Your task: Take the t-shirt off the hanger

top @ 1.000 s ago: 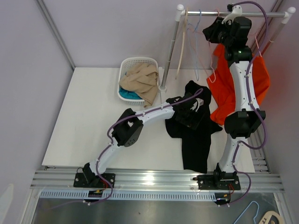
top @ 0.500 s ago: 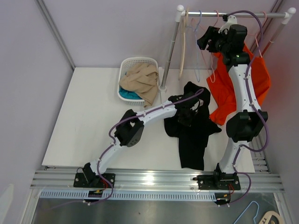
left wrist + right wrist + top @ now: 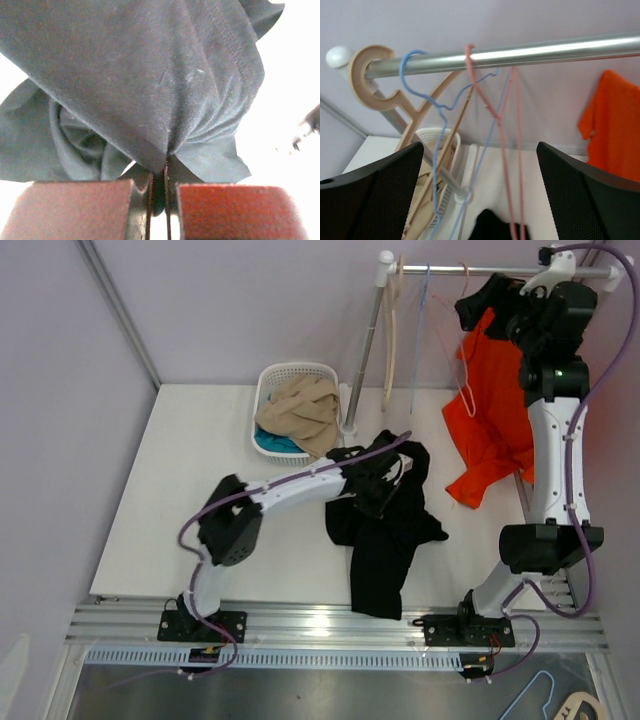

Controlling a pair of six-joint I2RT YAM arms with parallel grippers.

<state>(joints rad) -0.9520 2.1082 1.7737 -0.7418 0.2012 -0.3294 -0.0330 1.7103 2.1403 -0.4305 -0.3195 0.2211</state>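
A black t-shirt [image 3: 385, 535] lies crumpled on the white table [image 3: 200, 470], off any hanger. My left gripper [image 3: 376, 482] is shut on a fold of this black t-shirt [image 3: 150, 75], and the cloth is pinched between the red pads [image 3: 75, 210]. An orange t-shirt [image 3: 495, 425] hangs under the right end of the rail [image 3: 500, 270]; what holds it is hidden behind my right arm. My right gripper [image 3: 485, 302] stands open near the rail with nothing between its fingers [image 3: 370, 200]. A bare pink hanger [image 3: 495, 115] hangs from the rail just ahead of the right gripper [image 3: 480, 195].
A blue wire hanger [image 3: 437, 100] and a beige hanger [image 3: 375, 75] hang on the rail [image 3: 545, 50] further left. A white basket [image 3: 275, 380] of clothes stands by the rack post [image 3: 365, 350]. The orange t-shirt [image 3: 615, 130] shows at the right edge.
My left gripper shut on the black t-shirt and dragged it left and nearer. My right gripper opened wide and swung right and up along the rail. The orange t-shirt shifted.
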